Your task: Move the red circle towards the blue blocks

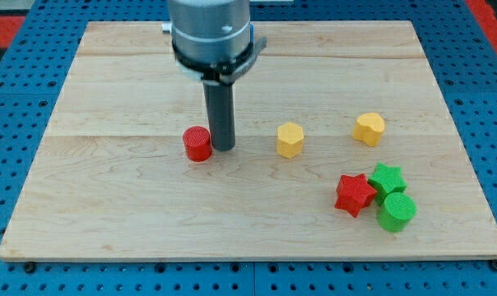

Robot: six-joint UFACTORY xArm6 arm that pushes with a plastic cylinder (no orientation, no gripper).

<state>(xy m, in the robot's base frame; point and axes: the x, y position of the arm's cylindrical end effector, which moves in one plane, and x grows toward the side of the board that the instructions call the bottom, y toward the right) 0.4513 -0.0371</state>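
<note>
My tip point(223, 148) sits just right of the red circle point(197, 144), left of frame centre on the tabletop point(109, 197); contact unclear. No jaws on this rod. Arm cut off at top edge. Blue blocks mostly hidden behind the arm.

A pale wooden board point(133, 222) with visible grain and a smooth matt finish lies on a blue perforated surface point(2, 271). The small blocks, such as the red circle point(197, 144) at centre left and the green star point(387, 178) at lower right, look like matt ridged plastic. The rod's housing point(211, 33) at top centre is grey, faintly glossy metal.
</note>
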